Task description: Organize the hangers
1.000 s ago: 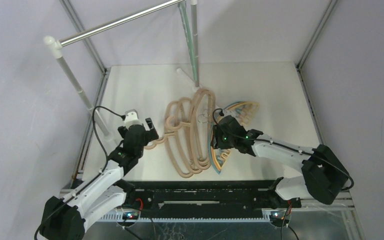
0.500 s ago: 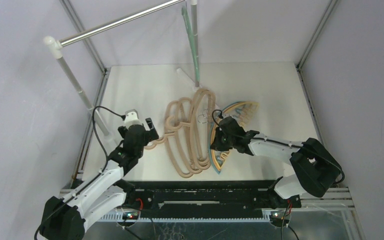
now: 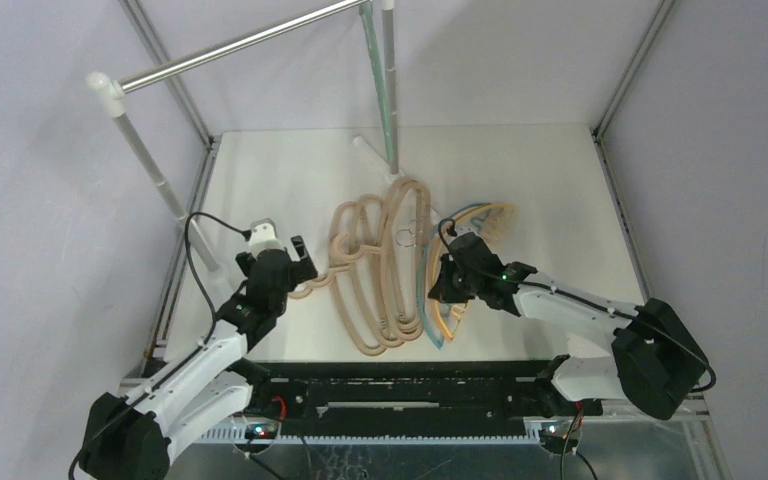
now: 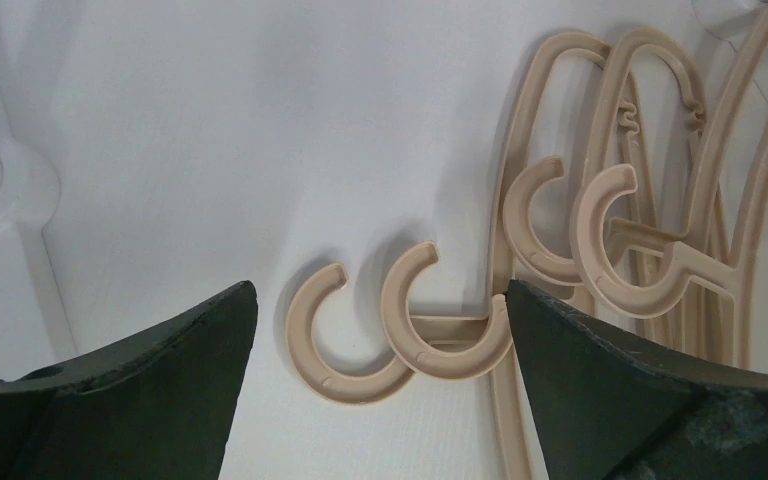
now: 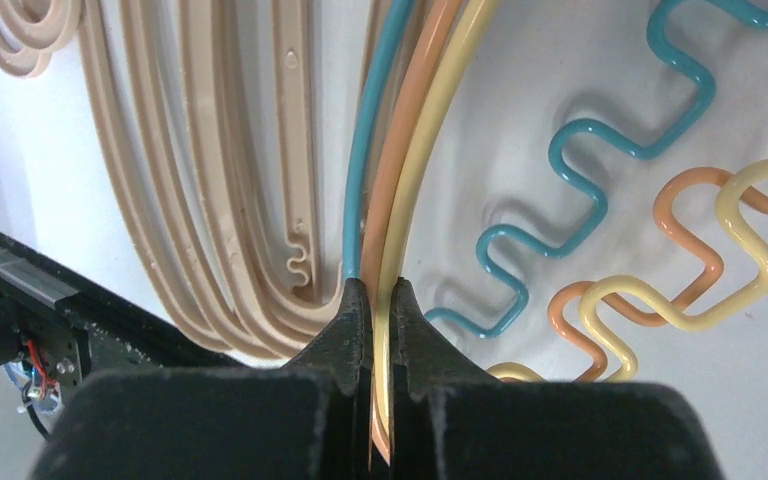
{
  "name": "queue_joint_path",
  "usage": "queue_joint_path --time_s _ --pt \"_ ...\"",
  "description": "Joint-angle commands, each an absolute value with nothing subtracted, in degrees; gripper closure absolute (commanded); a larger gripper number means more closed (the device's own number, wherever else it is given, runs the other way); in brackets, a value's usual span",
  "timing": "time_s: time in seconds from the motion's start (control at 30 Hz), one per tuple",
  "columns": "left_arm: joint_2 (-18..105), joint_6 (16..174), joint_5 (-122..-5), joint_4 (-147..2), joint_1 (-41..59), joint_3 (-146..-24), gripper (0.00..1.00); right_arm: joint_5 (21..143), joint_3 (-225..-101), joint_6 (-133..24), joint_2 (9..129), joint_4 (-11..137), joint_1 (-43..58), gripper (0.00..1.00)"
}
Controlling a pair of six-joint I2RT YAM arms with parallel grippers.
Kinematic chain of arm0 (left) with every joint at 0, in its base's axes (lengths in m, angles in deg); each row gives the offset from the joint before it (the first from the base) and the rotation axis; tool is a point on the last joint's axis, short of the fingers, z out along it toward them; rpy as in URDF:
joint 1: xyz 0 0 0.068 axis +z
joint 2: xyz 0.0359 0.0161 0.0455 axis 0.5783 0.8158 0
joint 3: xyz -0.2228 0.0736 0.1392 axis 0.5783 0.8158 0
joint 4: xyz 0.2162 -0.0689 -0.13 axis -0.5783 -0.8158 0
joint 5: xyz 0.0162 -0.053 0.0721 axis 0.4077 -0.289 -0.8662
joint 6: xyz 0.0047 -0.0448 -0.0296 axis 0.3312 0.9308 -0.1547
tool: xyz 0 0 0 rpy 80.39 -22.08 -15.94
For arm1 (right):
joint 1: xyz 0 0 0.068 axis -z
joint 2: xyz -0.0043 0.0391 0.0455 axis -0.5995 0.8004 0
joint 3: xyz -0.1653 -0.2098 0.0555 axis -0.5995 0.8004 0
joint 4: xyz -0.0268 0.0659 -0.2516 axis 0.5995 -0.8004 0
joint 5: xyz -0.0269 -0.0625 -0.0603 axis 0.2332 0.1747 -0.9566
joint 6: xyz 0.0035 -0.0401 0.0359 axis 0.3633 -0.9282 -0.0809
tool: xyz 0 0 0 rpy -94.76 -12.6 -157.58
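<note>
Jaws of right arm point(image 3: 570, 305) pinch thin hangers point(image 5: 405, 150) — forearm stretched low, leftward.

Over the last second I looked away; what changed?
The right gripper, shut on the thin hangers, swung slightly left, then back right toward the near edge. The hangers barely shifted. The left gripper and the beige hangers stayed put.
</note>
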State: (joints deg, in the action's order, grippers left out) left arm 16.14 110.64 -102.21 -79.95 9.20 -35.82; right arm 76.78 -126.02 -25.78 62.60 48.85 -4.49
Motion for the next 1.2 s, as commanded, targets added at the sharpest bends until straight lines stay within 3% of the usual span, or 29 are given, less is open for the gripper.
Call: queue_joint_path --time_s 0.0,0.47,0.57,0.67,0.8,0.9,1.07,1.1,1.17 --pt "15.8 111.5 -102.6 -77.9 9.0 -35.4 0.01 76.0 -129.9 -27.5 57.5 45.6 -6.1 1.0" --pt "16.7 111.5 -102.4 -77.3 9.0 -35.4 0.0 89.7 -128.2 -29.2 61.6 49.2 -6.0 0.97" --pt "17.0 111.5 -102.4 -77.3 9.0 -35.3 0.01 89.9 -128.2 -29.5 61.6 49.3 -6.1 0.85" --pt "17.3 111.7 -102.3 -76.9 9.0 -35.2 0.01 89.8 -127.6 -29.7 61.7 49.8 -6.0 0.84" --pt "17.5 111.9 -102.1 -76.9 9.0 -35.3 0.01 89.9 -126.8 -29.1 61.9 51.0 -5.7 0.98" --pt "17.4 111.8 -102.2 -76.9 9.0 -35.2 0.01 89.7 -126.7 -28.9 62.1 51.0 -5.3 1.0" --pt "17.5 111.8 -102.3 -76.8 9.0 -35.2 0.01 89.5 -126.3 -29.5 62.3 51.5 -4.9 0.83" --pt "17.5 111.9 -102.3 -76.8 9.0 -35.1 0.01 89.7 -126.2 -29.3 62.2 51.9 -4.7 0.75" --pt "17.4 111.9 -102.2 -76.8 9.0 -35.1 0.01 89.3 -126.1 -28.8 62.1 52.3 -4.3 0.47"
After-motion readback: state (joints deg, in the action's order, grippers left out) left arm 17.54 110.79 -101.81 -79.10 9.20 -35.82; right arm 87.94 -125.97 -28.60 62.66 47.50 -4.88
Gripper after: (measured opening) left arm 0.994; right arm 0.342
